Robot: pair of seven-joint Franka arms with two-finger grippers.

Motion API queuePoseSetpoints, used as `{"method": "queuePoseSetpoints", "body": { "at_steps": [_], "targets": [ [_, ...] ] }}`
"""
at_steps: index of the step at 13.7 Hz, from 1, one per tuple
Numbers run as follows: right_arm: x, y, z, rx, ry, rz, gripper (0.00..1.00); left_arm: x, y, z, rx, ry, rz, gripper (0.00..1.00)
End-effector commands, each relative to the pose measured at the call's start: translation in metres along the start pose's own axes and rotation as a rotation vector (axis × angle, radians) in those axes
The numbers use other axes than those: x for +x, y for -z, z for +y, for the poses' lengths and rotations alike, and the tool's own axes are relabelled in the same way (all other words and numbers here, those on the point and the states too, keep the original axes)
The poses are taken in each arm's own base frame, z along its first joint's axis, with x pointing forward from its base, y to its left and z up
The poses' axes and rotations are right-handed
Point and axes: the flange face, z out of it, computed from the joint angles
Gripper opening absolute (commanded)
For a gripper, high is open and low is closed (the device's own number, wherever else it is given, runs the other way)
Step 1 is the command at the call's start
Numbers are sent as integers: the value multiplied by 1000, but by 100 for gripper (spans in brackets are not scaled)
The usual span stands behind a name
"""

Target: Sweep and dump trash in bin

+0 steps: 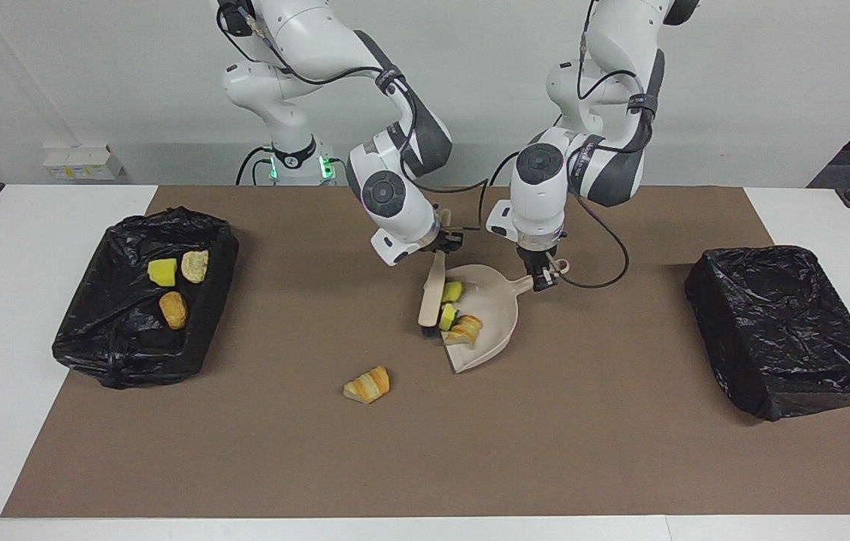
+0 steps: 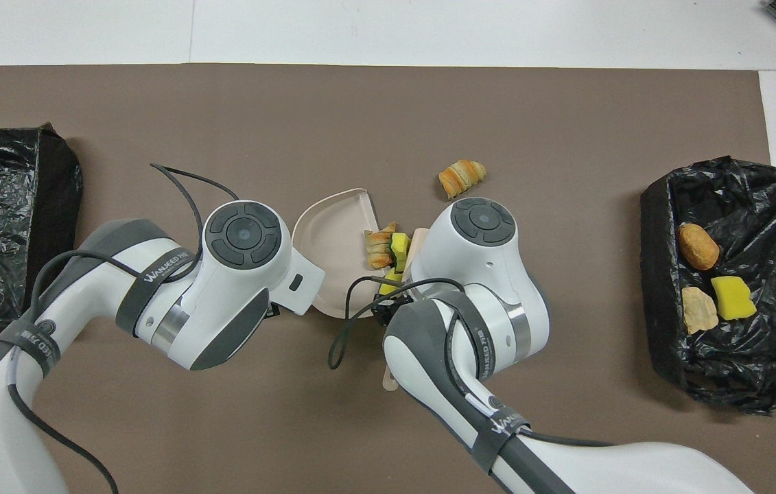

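While right gripper [image 1: 446, 242] clenches brush [image 1: 432, 291] & left gripper [image 1: 542, 279] grips dustpan [image 1: 491, 319] handle, trash [image 1: 457, 314] (3 bits) sits at pan's mouth, below both.

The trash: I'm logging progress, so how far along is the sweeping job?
Three scraps already lie in the bin at the right arm's end. The right gripper holds the brush against three pieces at the dustpan, held by the left gripper. One piece remains loose on the mat.
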Motion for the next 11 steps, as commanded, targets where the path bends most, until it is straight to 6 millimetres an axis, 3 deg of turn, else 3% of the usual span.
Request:
{"method": "queuePoseSetpoints", "body": {
  "at_steps": [1,3,4,6,9,11],
  "targets": [
    [-8,37,-4,80,69,-12,0,-3,-1,4,1,-32,-34,0],
    [-23,68,-1,81,110,-4,0,-3,-1,1,4,-31,-24,0],
    [-22,78,9,77,98,-17,0,-4,-2,0,3,-28,-20,0],
    [-9,89,35,-2,89,12,0,-5,-3,-1,-1,-25,-20,0],
    [4,92,54,-139,95,73,0,-5,-3,-2,-1,-17,-16,0],
    [26,109,91,-237,68,128,0,-5,-3,-1,-1,-14,-16,0]
  ]
}}
